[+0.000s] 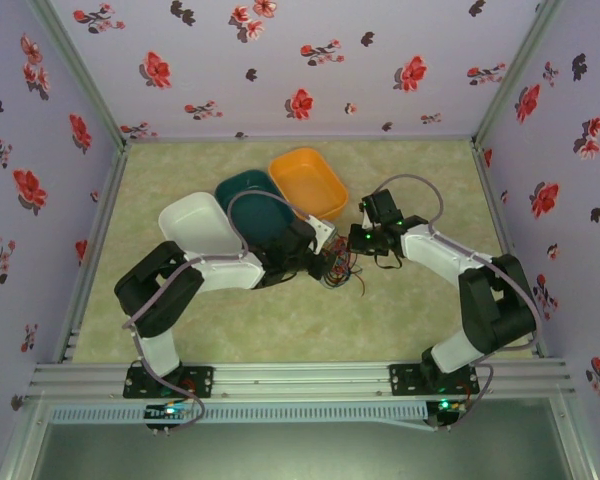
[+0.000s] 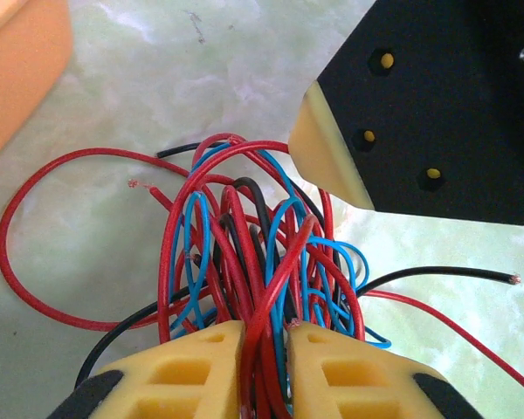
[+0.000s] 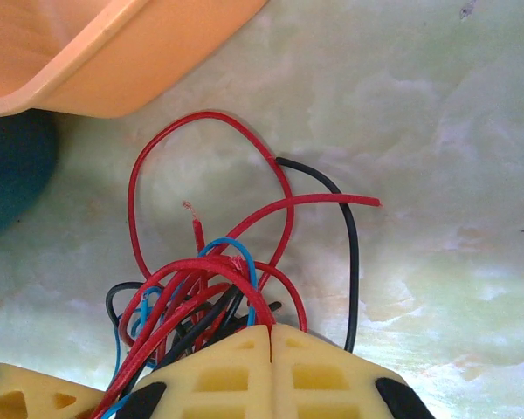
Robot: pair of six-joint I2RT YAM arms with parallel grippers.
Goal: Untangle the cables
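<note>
1. Clamping the cables (image 2: 244,236), the left gripper (image 2: 266,340) pinches red strands between its yellow fingers (image 2: 192,367).
2. Right gripper (image 3: 271,336): fingertips pressed together at the bundle's edge; whether a wire is pinched, can't tell.
3. Bundle lies on the table (image 1: 280,320) between both grippers, near the orange tray (image 1: 310,180).

White bin (image 1: 202,226), teal bin (image 1: 255,200), orange bin (image 1: 310,180) lie side by side, left to right, on the table (image 1: 280,330).

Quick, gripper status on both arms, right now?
Left gripper: closed on the cables, which run between its fingers.
Right gripper: closed at the cables; whether any is pinched cannot be told.
</note>
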